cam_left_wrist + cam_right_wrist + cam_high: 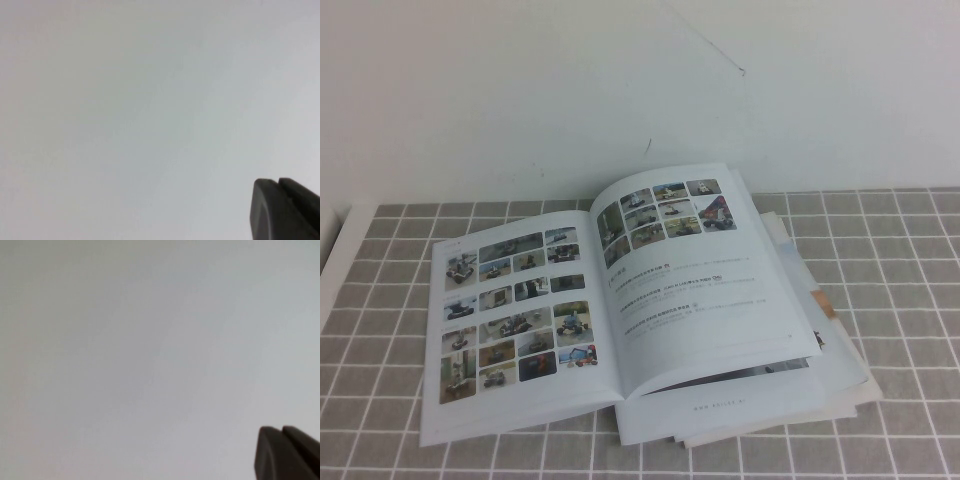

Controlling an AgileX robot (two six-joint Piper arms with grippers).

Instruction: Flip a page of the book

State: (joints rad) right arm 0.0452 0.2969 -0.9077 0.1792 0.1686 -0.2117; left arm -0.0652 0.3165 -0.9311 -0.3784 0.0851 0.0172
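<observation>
The book (pixel 582 385) lies open on the tiled tabletop in the high view. Its right-hand page (pixel 720 300) shows a grid of small photos above lines of text and curves up from the spine. The left-hand sheet (pixel 515 310) is filled with a grid of photos. Neither arm shows in the high view. My left gripper (pixel 277 182) appears only in the left wrist view as two dark fingertips pressed together against a blank pale surface. My right gripper (pixel 281 430) looks the same in the right wrist view, shut and empty.
A pile of loose papers and booklets (pixel 845 355) lies under the book's right half and sticks out to the right. A grey tiled mat (pixel 900 260) covers the table. A white wall (pixel 640 80) stands behind.
</observation>
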